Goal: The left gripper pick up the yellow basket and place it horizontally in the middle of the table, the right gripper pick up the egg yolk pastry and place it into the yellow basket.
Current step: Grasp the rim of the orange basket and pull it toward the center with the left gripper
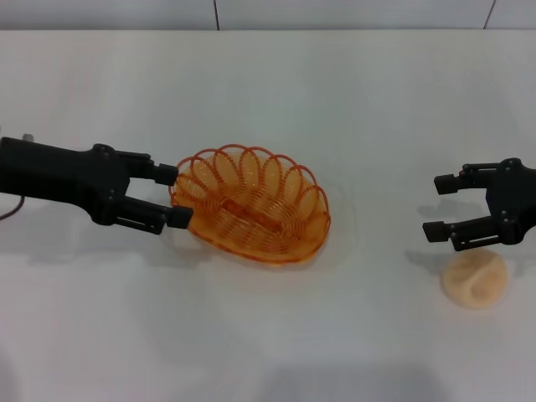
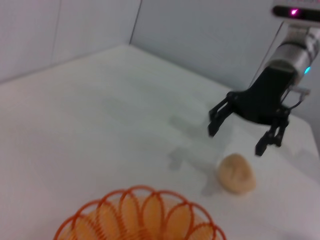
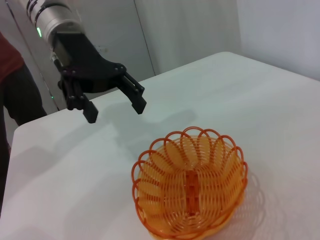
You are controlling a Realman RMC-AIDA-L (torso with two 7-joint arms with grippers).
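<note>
I see the yellow basket (image 1: 251,205) upright mid-table (image 1: 268,352); left gripper (image 1: 174,196) spread wide just beside its rim, holding nothing. Right gripper (image 1: 437,206) gapes empty above the egg yolk pastry (image 1: 475,279), well right of the basket.

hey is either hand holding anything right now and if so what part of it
Nothing is held. The left hand is open beside the yellow basket, clear of its rim in the right wrist view. The right hand is open above the egg yolk pastry.

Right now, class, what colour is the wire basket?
Orange-yellow; the yellow basket shows best in the right wrist view.
</note>
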